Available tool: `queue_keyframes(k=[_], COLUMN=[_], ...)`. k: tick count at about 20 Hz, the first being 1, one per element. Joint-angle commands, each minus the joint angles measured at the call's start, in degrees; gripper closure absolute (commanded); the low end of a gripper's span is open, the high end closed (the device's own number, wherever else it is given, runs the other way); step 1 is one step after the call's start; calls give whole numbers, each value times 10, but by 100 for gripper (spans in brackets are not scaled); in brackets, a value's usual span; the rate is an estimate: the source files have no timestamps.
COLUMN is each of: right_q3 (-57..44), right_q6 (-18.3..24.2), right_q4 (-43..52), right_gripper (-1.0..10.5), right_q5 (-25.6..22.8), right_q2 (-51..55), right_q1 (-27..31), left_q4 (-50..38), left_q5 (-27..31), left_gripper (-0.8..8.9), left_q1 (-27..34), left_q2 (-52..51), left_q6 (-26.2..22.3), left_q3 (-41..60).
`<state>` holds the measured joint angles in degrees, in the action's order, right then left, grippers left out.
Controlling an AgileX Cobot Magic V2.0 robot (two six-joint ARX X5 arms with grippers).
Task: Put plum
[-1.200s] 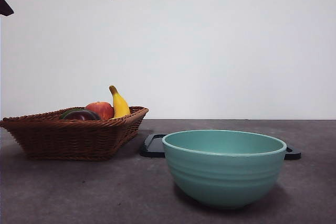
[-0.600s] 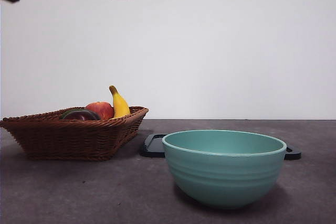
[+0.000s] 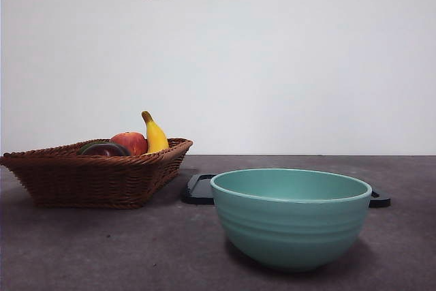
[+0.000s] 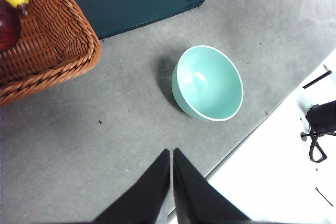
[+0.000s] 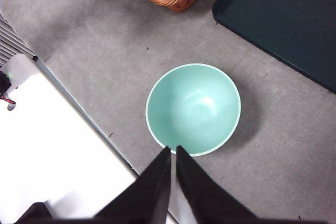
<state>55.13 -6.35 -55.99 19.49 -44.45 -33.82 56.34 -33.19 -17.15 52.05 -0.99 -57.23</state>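
Round plum, no long axis

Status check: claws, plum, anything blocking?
Both claws shut, empty, high: left claw, right claw. Plum in wicker basket beside apple. Nothing blocking.

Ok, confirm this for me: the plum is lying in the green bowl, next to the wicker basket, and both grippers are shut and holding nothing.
Not quite. The green bowl is empty, as the right wrist view shows. The plum lies in the wicker basket with the other fruit. The rest holds: left gripper and right gripper are shut, holding nothing.
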Motion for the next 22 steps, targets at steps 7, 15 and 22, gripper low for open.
queue_keyframes(k=[7, 15, 22], right_q3=[9, 9, 9], right_q6=[4, 4, 4], right_q4=[5, 5, 5], right_gripper=[939, 939, 939], right_q5=[0, 0, 0], right_q2=[-4, -4, -4], right_q1=[-5, -5, -5], left_q4=[-12, -308, -497], left_q5=[-1, 113, 297], left_gripper=[807, 807, 807], left_q1=[-2, 72, 193], left_q2=[3, -88, -266], left_q6=[-16, -138, -147], left_q3=[-6, 7, 166])
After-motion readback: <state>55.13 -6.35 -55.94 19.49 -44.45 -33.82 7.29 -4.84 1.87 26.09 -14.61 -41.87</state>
